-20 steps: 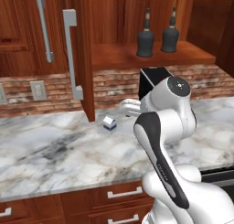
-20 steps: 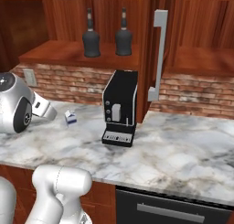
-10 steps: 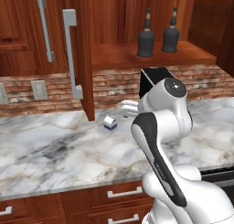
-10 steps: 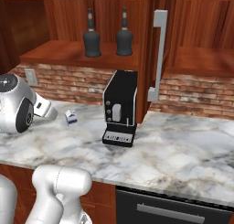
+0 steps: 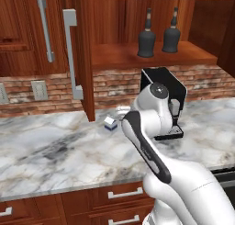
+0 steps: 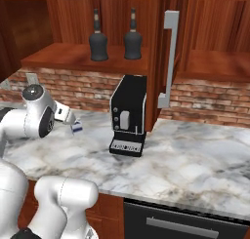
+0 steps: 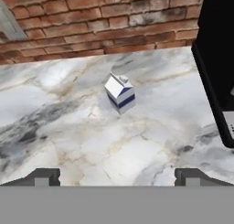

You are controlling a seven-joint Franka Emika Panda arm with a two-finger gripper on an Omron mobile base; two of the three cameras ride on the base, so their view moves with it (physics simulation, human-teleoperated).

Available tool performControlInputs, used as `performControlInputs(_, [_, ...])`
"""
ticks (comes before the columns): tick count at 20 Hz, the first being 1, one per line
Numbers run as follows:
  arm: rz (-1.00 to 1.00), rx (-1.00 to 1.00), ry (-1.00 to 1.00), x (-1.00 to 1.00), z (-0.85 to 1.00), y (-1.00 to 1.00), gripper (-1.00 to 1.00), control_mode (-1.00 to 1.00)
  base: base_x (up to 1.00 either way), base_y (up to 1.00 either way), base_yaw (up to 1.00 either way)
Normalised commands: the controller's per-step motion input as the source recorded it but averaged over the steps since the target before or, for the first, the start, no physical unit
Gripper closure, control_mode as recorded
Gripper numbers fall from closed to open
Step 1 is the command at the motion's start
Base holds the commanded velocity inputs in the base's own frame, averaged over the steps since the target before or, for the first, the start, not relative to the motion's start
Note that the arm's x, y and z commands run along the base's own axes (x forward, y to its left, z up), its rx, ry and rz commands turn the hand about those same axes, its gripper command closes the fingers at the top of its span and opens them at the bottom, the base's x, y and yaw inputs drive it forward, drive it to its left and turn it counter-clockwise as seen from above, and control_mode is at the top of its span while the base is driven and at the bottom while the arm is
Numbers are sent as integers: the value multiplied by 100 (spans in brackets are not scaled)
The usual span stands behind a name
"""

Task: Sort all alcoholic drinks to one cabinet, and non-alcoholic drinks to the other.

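One milk carton (image 7: pixel 120 93) stands upright on the marble counter (image 7: pixel 68 127), near the brick wall and left of the coffee machine (image 6: pixel 128 115). Gripper (image 7: pixel 114 177) wide open, empty, well short of it. Both bottles (image 5: pixel 148 36) already shelved in the open cabinet (image 5: pixel 151 56). Advance straight, straddle the carton's flat sides, stay off the machine.

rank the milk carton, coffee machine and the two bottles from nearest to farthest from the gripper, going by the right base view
1. Milk carton, on the counter just beside the gripper.
2. Coffee machine, on the counter to its right.
3. Two bottles, up on the open cabinet shelf; too close to rank between themselves.
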Motion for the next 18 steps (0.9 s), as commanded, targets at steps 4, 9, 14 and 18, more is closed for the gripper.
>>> performControlInputs(4, [20, -16, 2, 62, -42, 0, -100, -100, 0, 0, 0])
performControlInputs(9, [16, -8, 0, 56, -24, 1, -100, -100, 0, 0, 0])
performControlInputs(14, [8, -5, 0, 35, -24, 3, -100, -100, 0, 0, 0])
performControlInputs(18, [4, -5, 0, 30, -28, 10, -100, -100, 0, 0, 0])
